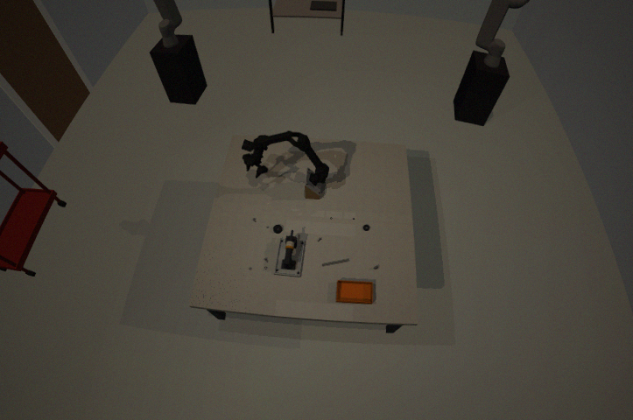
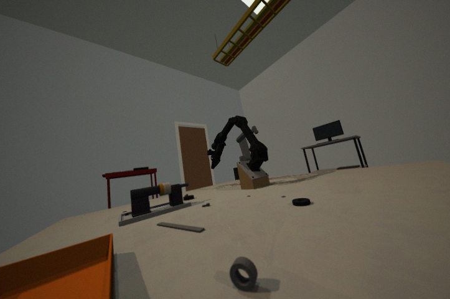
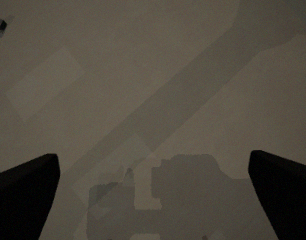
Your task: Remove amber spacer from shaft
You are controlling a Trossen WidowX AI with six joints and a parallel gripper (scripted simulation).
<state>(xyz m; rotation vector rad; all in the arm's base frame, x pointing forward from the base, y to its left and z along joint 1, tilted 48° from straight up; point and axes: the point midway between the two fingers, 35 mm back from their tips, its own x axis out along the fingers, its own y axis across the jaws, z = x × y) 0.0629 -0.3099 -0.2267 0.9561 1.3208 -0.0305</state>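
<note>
The fixture's grey base plate carries the big dark housing block and a smaller dark block. The amber spacer sits around the shaft line, on the side toward the big block's barrel. Whitish spacers sit beside it, toward the smaller block. The shaft's dark end sticks out past the smaller block, on the arm's side. The shaft inside the spacers is hidden. My gripper is open and empty, high above the table, well away from the fixture.
A flat grey bar and an orange tray lie beside the fixture. A black ring lies near the shaft end, another ring farther off. A grey ring and small fasteners lie about.
</note>
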